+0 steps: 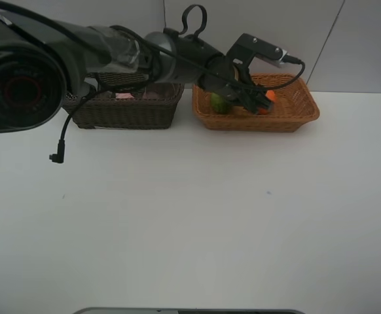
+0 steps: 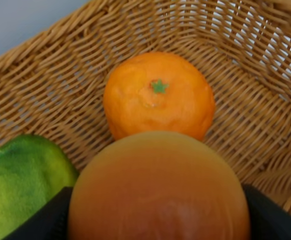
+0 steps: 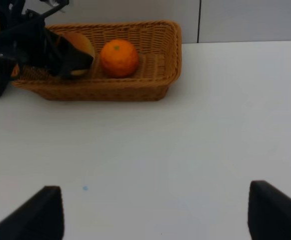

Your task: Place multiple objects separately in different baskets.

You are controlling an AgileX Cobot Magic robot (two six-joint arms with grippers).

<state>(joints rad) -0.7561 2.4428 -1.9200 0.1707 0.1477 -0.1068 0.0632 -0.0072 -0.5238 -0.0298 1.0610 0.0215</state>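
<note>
Holding the orange-red round bun-like fruit (image 2: 158, 187) between its jaws, the left gripper (image 1: 253, 98) reaches across into the shallow orange-tan wicker basket (image 1: 295, 118), so the step in hand looks like setting this piece down among the food items. From the left wrist camera the held fruit sits low over the woven floor, just beside the orange tangerine (image 2: 158, 95) and near the green lime-like fruit (image 2: 23, 180), both already lying in the same basket. Whether the held piece touches the weave yet cannot be told.

Next, the jaws would need to spread and the arm lift clear without nudging the tangerine, which could roll.

Behind the arm, the deeper dark brown wicker basket (image 1: 125, 111) shows something pink inside, though most of its contents are hidden. Over the bare white table (image 1: 190, 216), the right gripper (image 3: 155, 210) hangs with its 2 fingers spread apart and nothing between them.
</note>
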